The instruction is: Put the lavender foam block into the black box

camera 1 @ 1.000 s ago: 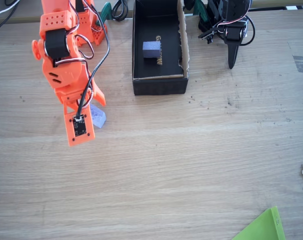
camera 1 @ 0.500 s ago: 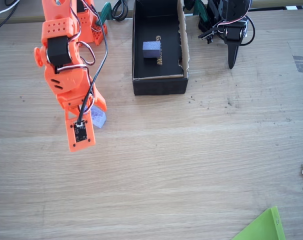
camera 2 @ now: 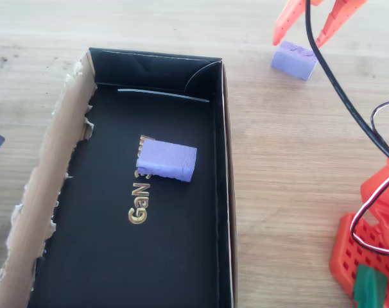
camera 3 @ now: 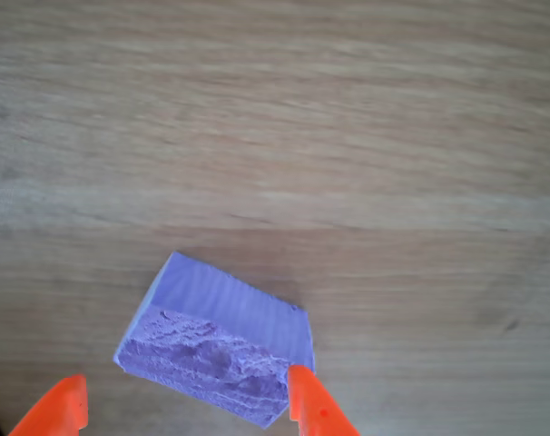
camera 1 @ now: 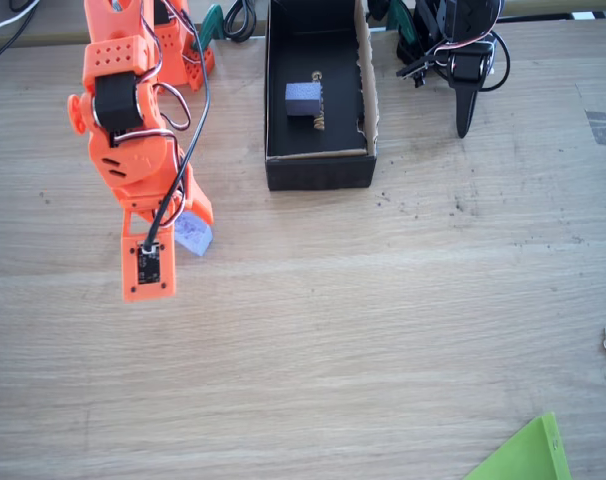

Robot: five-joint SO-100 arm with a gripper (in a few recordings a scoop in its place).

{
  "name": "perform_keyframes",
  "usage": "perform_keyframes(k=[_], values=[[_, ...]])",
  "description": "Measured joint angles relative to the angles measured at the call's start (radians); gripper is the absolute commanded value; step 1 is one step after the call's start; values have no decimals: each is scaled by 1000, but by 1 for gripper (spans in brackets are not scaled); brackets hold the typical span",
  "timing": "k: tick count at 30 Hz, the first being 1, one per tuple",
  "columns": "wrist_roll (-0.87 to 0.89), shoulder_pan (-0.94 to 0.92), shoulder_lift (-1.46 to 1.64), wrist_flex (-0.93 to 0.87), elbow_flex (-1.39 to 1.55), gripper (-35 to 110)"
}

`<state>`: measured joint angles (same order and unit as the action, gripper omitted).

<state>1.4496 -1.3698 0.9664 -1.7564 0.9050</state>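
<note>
tool (camera 3: pixel 184 413) fingers spread on either side of the lavender foam block (camera 3: pixel 216 350), which lies on the desk (camera 1: pixel 383 330) outside the black box (camera 2: pixel 223 212); gripping, lifting and dropping in all seem left, though a darker purple block (camera 2: pixel 167 161) sits inside.

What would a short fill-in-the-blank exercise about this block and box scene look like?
1. The lavender block lies on the bare ____, outside the black box.
2. The gripper has its jaws ____, one fingertip on each side of that block.
3. A darker purple block already sits ____ the box.
4. Gold ____ shows on the box floor beside that block.

Missing words: table; open; inside; print
</note>
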Motion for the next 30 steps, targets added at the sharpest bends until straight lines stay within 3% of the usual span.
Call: perform_keyframes(k=[4, 12, 17, 26, 30], values=[[26, 0, 0, 0, 0, 31], [344, 20, 0, -20, 0, 25], [443, 28, 0, -51, -3, 24], [512, 48, 0, -49, -3, 23], [515, 44, 3, 8, 5, 14]])
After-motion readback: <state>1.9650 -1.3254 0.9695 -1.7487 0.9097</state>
